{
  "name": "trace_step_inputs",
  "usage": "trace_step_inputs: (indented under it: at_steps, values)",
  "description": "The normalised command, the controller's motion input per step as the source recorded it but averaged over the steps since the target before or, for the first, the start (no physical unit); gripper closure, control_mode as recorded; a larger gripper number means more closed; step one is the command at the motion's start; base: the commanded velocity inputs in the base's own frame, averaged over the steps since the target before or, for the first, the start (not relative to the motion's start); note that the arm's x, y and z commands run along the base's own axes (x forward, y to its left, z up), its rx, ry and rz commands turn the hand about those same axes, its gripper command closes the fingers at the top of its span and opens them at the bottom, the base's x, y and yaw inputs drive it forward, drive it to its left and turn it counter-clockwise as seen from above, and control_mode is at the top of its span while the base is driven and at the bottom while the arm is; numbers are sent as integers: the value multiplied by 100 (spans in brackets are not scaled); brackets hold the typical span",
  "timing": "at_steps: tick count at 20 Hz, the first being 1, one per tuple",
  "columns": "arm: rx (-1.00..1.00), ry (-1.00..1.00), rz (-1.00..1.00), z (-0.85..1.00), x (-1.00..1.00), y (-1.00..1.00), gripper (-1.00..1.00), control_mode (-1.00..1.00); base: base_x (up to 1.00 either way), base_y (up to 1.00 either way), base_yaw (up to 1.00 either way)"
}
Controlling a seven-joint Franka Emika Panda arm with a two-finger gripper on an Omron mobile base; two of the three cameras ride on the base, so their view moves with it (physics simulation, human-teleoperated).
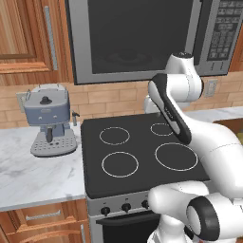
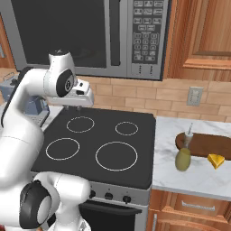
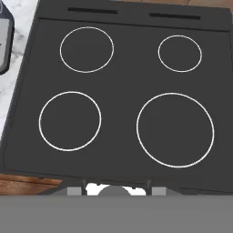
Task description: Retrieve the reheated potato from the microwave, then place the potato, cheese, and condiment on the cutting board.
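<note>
Gripper [image 2: 72, 107] at middle left, open, holding nothing, pointing down at stove [image 2: 103, 135]; microwave [image 2: 90, 36] directly above in upper frame, door closed.

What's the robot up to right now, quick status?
Gripper open, empty, above the stovetop. Microwave door closed, potato unseen. Condiment and cheese beside the cutting board. Nothing in the way.
</note>
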Motion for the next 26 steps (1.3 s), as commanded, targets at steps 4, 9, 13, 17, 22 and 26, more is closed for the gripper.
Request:
trace_step_inputs:
  at_steps: [4, 9, 13, 17, 22, 26]
  values:
    - [0, -4, 0, 0, -7, 0, -100, -100, 0, 0, 0]
    - [0, -21, 0, 0, -22, -6, -100, -100, 0, 0, 0]
    - [2, -26, -6, 3, -25, -13, -100, -100, 0, 0, 0]
    - [5, -19, -10, 11, -13, -12, -100, -100, 0, 0, 0]
    - [15, -16, -20, 27, -8, -27, -100, -100, 0, 0, 0]
    - [20, -3, -23, 42, 0, -33, -100, -100, 0, 0, 0]
